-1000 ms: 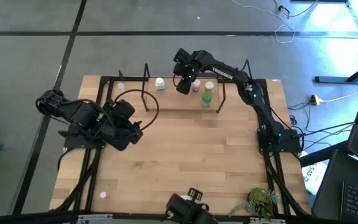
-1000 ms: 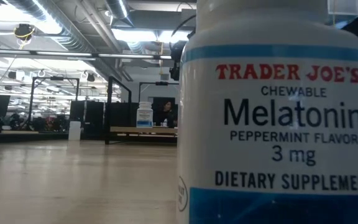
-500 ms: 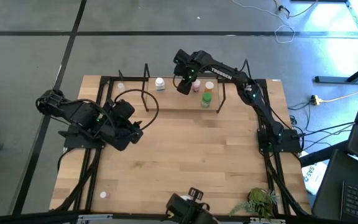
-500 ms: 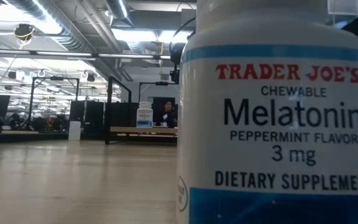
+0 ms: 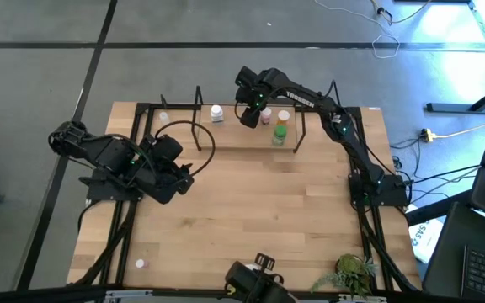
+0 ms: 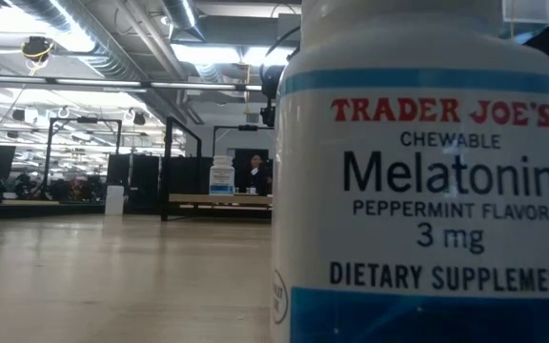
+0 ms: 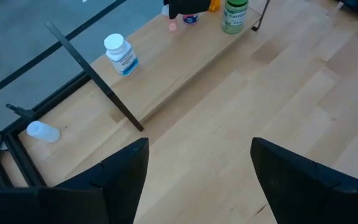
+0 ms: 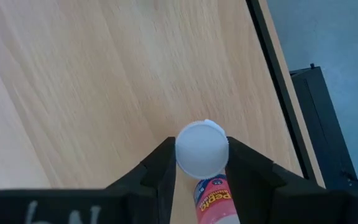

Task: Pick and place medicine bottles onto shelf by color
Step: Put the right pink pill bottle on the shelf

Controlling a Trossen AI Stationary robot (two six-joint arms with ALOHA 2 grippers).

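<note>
Pink white-capped medicine bottle (image 8: 202,163) sits clamped upright in my right gripper (image 5: 249,115), upper centre, directly above the light-wood shelf (image 5: 234,133); left gripper (image 5: 178,178) spread.

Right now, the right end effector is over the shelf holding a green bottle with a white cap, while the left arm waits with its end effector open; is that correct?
Not quite: the bottle in the right end effector is pink, not green, as the right wrist view shows. It does have a white cap, the arm is over the shelf, and the left end effector waits open.

The wooden table (image 5: 251,210) carries the shelf (image 5: 226,135), a plant (image 5: 349,271) and a standing white bottle (image 7: 42,131).
</note>
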